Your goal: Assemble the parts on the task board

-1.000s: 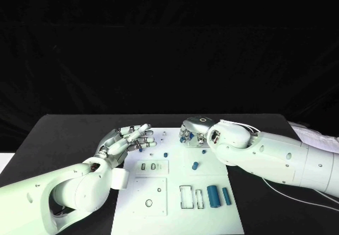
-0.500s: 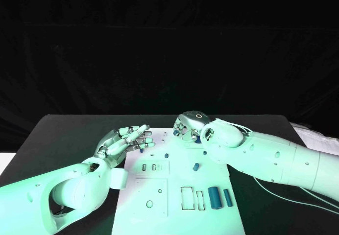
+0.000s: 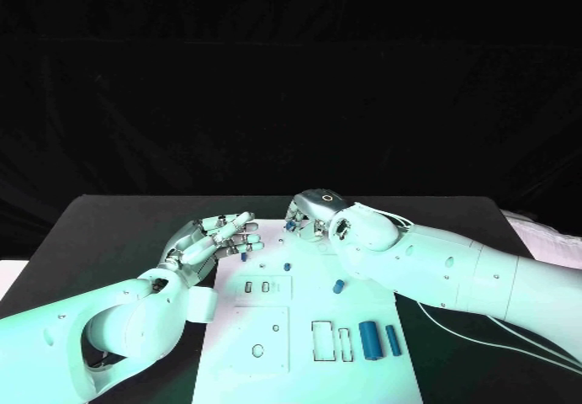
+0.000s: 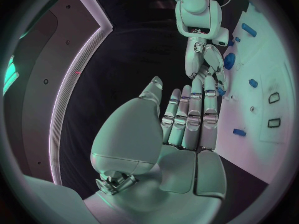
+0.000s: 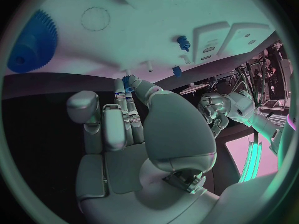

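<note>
The board [image 3: 318, 337] lies in the middle of the table [image 3: 109, 227] and serves as reference. The right hand [image 3: 309, 220] is at the board's far edge, fingers curled down toward it. In the right wrist view its fingertips [image 5: 126, 87] touch or nearly touch a small blue part [image 5: 127, 78] by a white peg [image 5: 150, 64]; whether the part is gripped cannot be told. The left hand [image 3: 222, 240] hovers at the board's left edge near the far end, fingers straight and close together, holding nothing.

Remaining parts: two blue cylinders [image 3: 378, 339] lie side by side toward the board's near right, beside an empty slot [image 3: 320, 340]; a small blue piece [image 3: 337, 287] lies near the board's centre; a blue gear [image 5: 31, 44] shows in the right wrist view.

Risk, as judged: the far-edge part is small and the fingers broad, so a poor pinch could tip it or flick it off the far edge. The right forearm crosses the board's right side and could sweep the loose cylinders if lowered.
</note>
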Motion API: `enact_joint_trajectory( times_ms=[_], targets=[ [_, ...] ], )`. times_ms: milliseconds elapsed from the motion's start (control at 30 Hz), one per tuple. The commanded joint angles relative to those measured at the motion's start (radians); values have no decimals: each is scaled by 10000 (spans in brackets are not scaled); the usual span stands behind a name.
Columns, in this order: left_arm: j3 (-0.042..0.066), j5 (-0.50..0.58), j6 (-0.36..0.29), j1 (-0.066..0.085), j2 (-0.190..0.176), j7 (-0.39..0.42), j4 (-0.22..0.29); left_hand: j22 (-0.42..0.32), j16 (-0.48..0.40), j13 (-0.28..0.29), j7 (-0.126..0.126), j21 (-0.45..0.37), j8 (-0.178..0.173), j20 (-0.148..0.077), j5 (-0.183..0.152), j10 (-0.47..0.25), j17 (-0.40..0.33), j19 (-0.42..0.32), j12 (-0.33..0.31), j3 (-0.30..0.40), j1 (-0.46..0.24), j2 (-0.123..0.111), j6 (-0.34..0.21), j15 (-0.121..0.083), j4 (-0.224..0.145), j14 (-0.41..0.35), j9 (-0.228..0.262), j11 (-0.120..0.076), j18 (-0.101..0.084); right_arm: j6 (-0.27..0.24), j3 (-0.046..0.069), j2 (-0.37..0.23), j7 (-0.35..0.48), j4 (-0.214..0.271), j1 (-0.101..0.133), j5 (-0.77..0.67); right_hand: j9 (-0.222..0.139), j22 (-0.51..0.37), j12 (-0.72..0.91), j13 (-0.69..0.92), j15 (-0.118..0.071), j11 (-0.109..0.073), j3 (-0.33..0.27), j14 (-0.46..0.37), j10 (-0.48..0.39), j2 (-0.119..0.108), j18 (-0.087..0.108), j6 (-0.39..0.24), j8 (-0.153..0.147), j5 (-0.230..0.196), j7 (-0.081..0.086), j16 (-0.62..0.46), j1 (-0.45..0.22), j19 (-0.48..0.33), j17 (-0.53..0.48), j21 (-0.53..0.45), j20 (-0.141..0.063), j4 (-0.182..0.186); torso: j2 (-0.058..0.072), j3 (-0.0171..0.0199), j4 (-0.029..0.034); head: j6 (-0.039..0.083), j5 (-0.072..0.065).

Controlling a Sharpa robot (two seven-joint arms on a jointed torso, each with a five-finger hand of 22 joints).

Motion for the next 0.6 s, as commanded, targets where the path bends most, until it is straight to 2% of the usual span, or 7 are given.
enact_joint_trajectory(
  times_ms=[33,167,600],
  targets=[
    [9,11,192,32,1,29,9,-9,-39,-12,38,-68,-33,57,28,-6,11,-34,-47,-18,15,76,-25,30,-65,-51,-16,36,113,110,1,78,-4,-89,-1,-14,267,9,-43,-10,-15,59,81,502,-42,110,-67,59,-7,4,-26,51,31,-6,7,57,62,-3,37,-20,56,44,-20],
    [8,11,193,46,-3,23,7,-13,-49,-13,39,-74,-40,59,28,-9,14,-37,-56,-21,17,78,-28,32,-74,-54,-16,38,113,189,-1,180,-19,-220,-3,-18,269,15,-48,-13,-9,66,88,501,-58,104,-68,47,-20,5,-17,58,27,-13,12,66,68,0,42,-22,61,60,-5],
    [8,11,203,78,-10,-7,27,-18,-60,-14,40,-80,-47,61,28,-14,17,-39,-66,-23,19,81,-31,34,-85,-57,-17,40,113,551,-30,421,-127,-466,-11,-123,276,29,-58,-25,20,96,99,496,-129,70,-66,-4,-70,16,15,81,-7,-44,26,90,90,20,78,-45,108,-1,10]
  ],
)
